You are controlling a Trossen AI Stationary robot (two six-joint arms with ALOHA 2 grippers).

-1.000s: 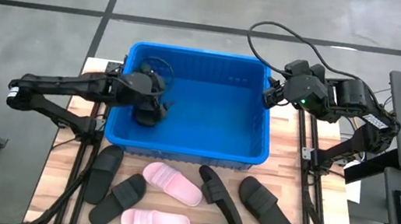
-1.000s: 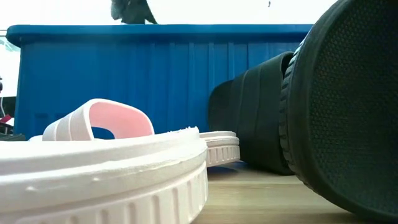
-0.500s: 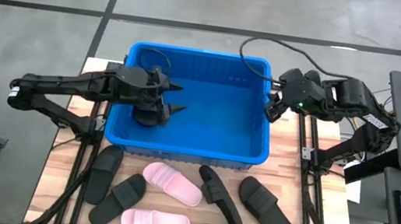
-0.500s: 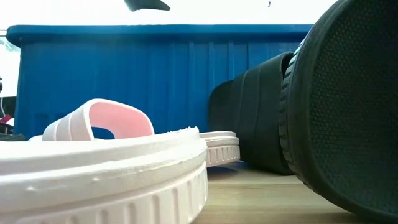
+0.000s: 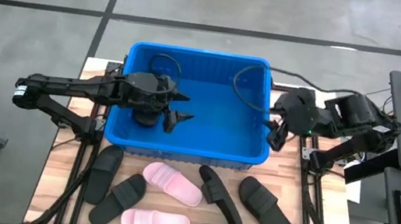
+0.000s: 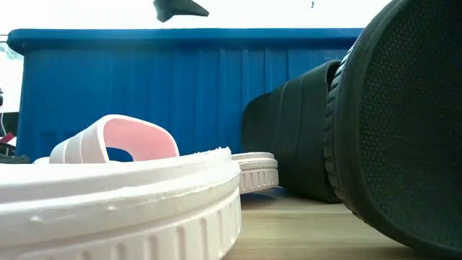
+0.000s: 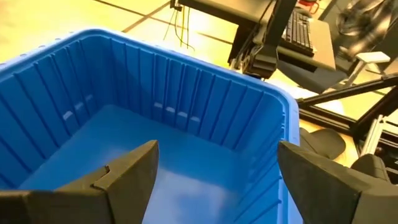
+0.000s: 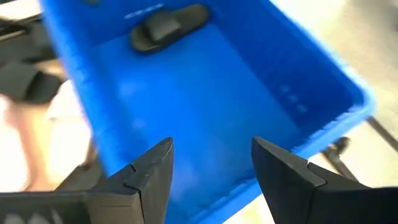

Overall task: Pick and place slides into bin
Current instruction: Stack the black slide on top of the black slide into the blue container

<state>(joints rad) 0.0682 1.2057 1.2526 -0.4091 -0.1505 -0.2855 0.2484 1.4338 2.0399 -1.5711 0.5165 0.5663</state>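
The blue bin [image 5: 194, 103] sits at the far middle of the wooden table [image 5: 283, 194], and one black slide [image 8: 166, 26] already lies on its floor near the left wall; from above that slide is mostly hidden under the left arm, and only the right wrist view shows it plainly. The left gripper [image 5: 178, 115] hangs above the bin over its left half, its fingers [image 7: 127, 174] spread wide with nothing between them. The right gripper [image 5: 274, 134] is at the bin's right rim, just outside the wall, and its fingers [image 8: 149, 174] likewise stand wide apart and empty. In front of the bin the other slides lie in a loose row on the table: two black ones [image 5: 116, 197] at the left, two pale pink slides [image 5: 172, 183] in the middle, and three more black ones [image 5: 267, 208] to the right, the nearest of these tipped on its side. In the low view a pink slide's edge [image 6: 115, 209] and a black slide's sole [image 6: 404, 137] fill the foreground and block the lower and right parts of the bin wall; only a dark tip of one arm shows above the rim.
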